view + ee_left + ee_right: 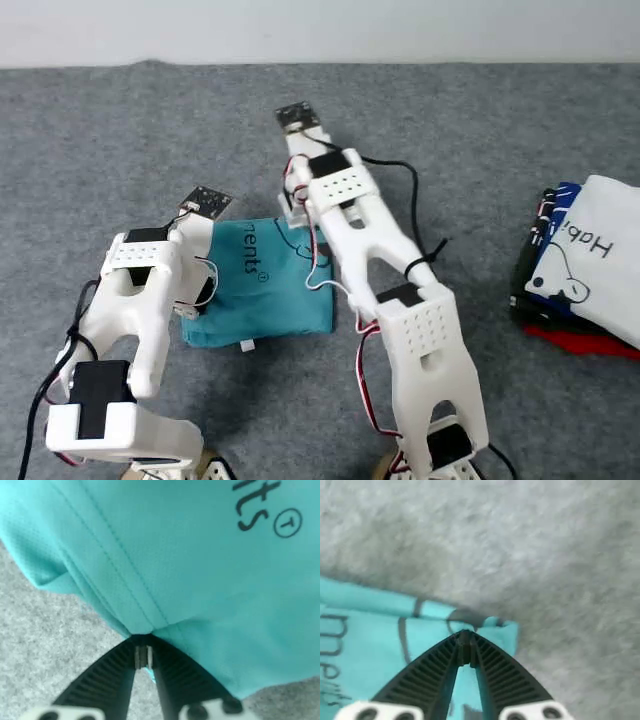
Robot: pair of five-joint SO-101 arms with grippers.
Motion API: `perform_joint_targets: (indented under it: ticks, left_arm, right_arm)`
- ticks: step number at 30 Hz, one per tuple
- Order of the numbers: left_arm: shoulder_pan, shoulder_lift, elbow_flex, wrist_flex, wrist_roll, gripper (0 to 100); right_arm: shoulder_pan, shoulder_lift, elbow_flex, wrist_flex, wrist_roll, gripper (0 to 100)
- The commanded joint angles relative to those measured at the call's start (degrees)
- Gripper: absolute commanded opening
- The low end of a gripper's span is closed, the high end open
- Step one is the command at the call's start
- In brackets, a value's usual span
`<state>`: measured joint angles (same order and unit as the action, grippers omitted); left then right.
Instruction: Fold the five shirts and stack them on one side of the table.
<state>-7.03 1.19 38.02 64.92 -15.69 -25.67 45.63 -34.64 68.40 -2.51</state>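
A folded teal shirt [265, 285] with dark print lies on the grey table between my two arms. My left gripper [192, 308] sits at the shirt's left edge. In the left wrist view the left gripper [142, 656] is shut on a pinched fold of the teal shirt [200, 580], and the cloth puckers into the tips. My right gripper [298, 212] is at the shirt's far right corner. There the right gripper [465, 642] is shut with its tips down on the teal shirt [370, 640], and I see no cloth between them.
A stack of folded shirts [590, 270] lies at the table's right edge: white on top, then blue, black and red. Bare grey carpet-like table [120, 130] surrounds the teal shirt. A pale wall runs along the far edge.
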Motion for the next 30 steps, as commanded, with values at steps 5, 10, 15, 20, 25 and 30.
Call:
perform_joint_targets:
  ticks: [5, 10, 15, 20, 25, 30]
  left_arm:
    - [0.44, -0.53, -1.36, 0.7, 0.26, 1]
    - [0.53, -3.6, -1.89, 3.6, 0.53, 1]
    - [0.53, -13.54, -1.98, 6.07, 0.62, 1]
    - [0.0, -24.97, -2.07, 8.0, 0.62, 1]
    - [-8.26, -33.67, -3.65, 9.93, 0.62, 1]
    - [-18.64, -36.57, -3.47, 13.89, 0.26, 1]
  right_arm:
    - [1.71, -3.21, -1.49, 1.63, 1.93, 0.9]
    - [-0.4, -7.16, -1.49, 2.59, 2.02, 0.9]
    - [-2.33, -10.95, -1.49, 2.59, 2.02, 0.9]
    - [-2.86, -13.93, -1.49, 6.55, 1.76, 0.9]
    - [-2.51, -14.99, -1.49, 14.55, 1.67, 0.9]
    - [-2.77, -14.99, -1.49, 19.47, -0.79, 0.9]
